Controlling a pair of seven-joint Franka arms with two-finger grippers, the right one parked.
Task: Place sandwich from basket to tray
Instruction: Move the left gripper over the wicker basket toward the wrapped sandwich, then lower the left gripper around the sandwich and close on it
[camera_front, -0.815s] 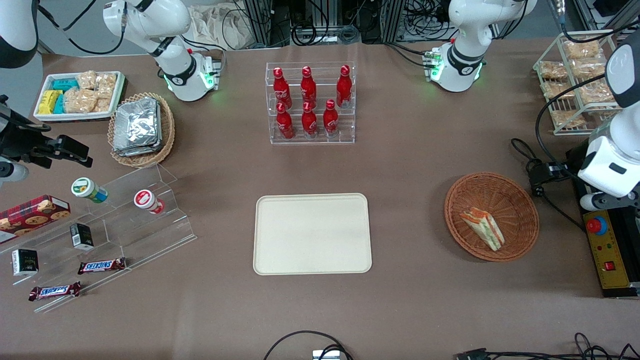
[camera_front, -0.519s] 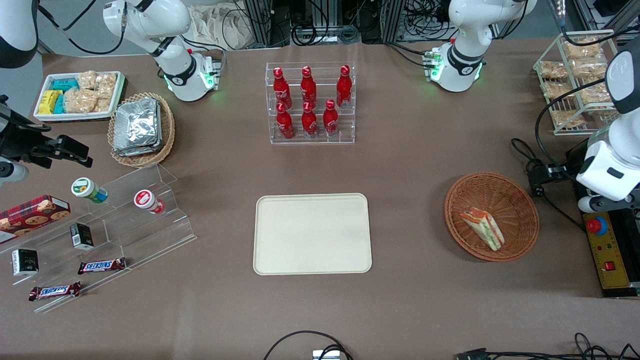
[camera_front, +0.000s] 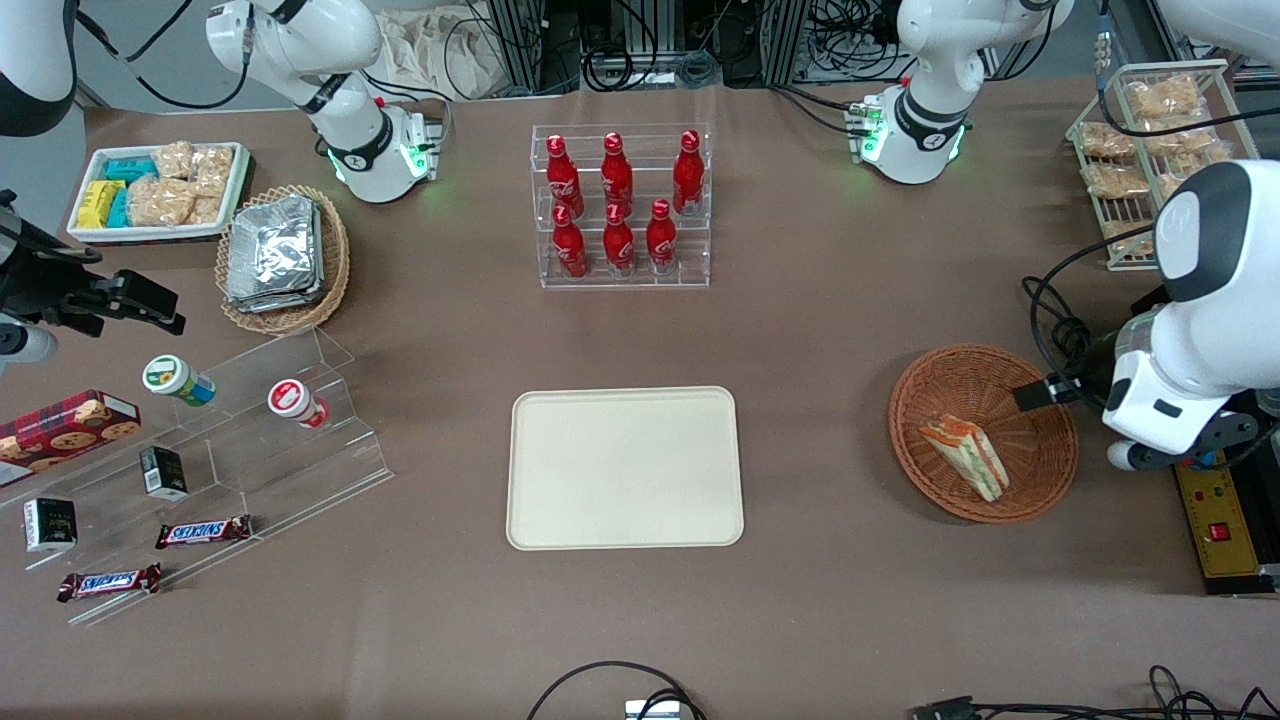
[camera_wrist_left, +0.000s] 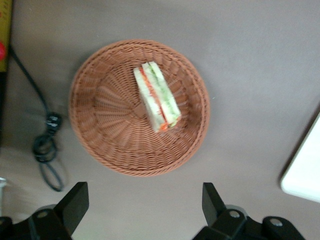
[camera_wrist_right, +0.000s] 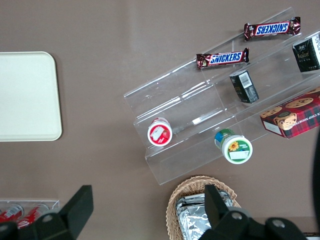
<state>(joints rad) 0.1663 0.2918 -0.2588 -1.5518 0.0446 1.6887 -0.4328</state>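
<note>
a: logging sandwich (camera_front: 965, 457) pos. it's lying in the basket (camera_front: 1040, 490), lower right of the front frame, slightly nearer the camera than the basket's centre, long axis running diagonal. tray (camera_front: 625, 467) is sitting mid-frame w/ nothing on it, well apart from the basket.

b: gripper (camera_wrist_left: 145, 210)?

a: hanging above the table just outside the basket rim, not over the sandwich yet, per wrist view. fingers (camera_wrist_left: 75, 202) are spread wide, holding nothing. in the front frame the arm is leaning in from the right edge, at the working arm's end of the table.

b: handling est.?

a: judging it light and soft. white bread, orange-red + green filling layers showing along the cut face (camera_wrist_left: 156, 96). wrap is looking clear, so prob. slick. expecting it to compress and layers to shear if squeezed hard.

b: grasp pt?

a: suggesting across the two flat bread faces, near mid-length, jaws turned to line up w/ the short axis. that way the pinch is pressing the layers together, not splitting them. avoiding the thin tip, it'd likely crumple. basket is shallow, so the rim isn't looking like an obstacle, but the woven floor is sloping, so the wedge may be sitting tilted. can't tell how much.

b: force?

a: gentle close, just enough to be holding against slip.
</note>
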